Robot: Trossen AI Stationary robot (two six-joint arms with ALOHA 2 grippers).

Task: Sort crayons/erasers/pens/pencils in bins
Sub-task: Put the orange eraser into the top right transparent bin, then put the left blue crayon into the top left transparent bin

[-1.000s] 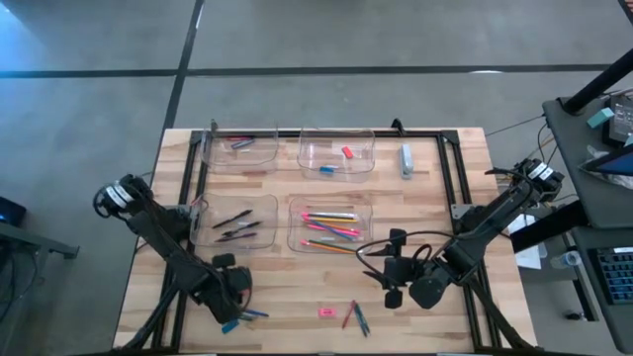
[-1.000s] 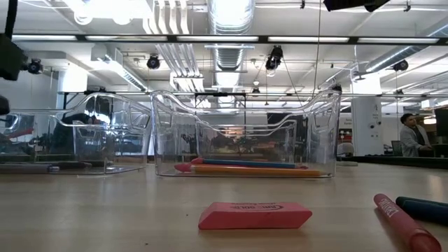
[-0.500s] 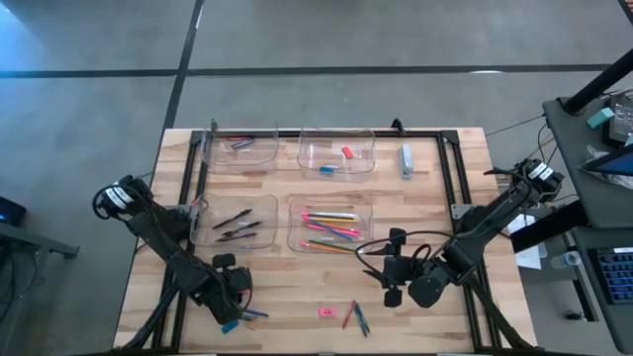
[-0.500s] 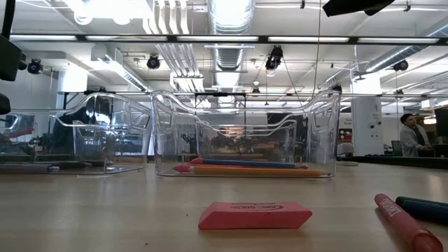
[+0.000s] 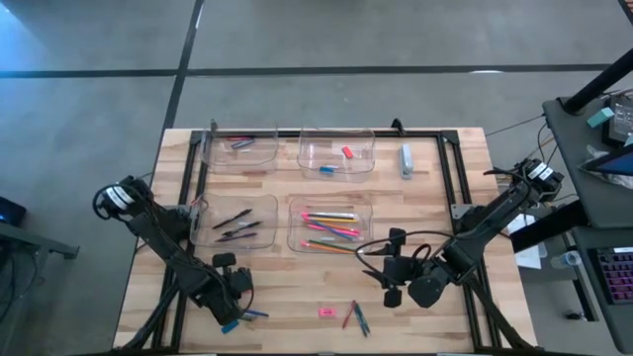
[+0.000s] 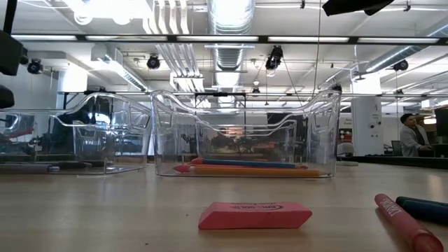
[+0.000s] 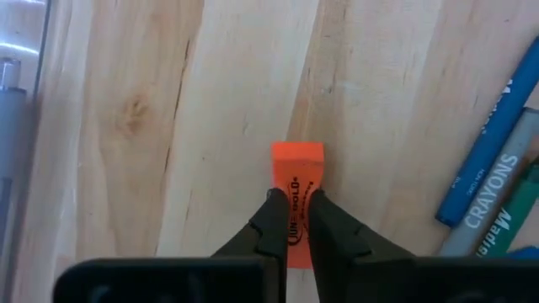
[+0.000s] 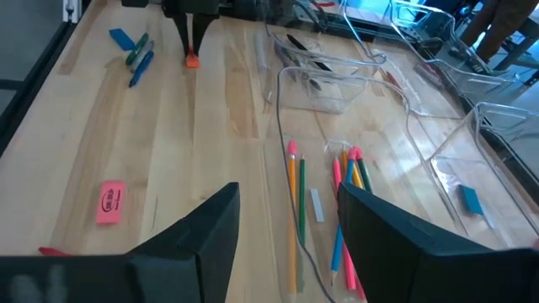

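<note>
Two grippers in play. Left gripper (image 7: 290, 220) nearly shut just above orange eraser (image 7: 296, 189) at near-left desk (image 5: 297, 307) corner, just beside loose crayons (image 7: 488, 181). Once it's gripped, lift straight up before swinging, clear those crayons. Eraser bin (image 5: 336, 151) sits far row; pen bin (image 5: 234, 220) rim in between, so carry high. Right gripper (image 8: 286, 220) waits near-centre, jaws apart, empty. Desk edge close behind.
</note>
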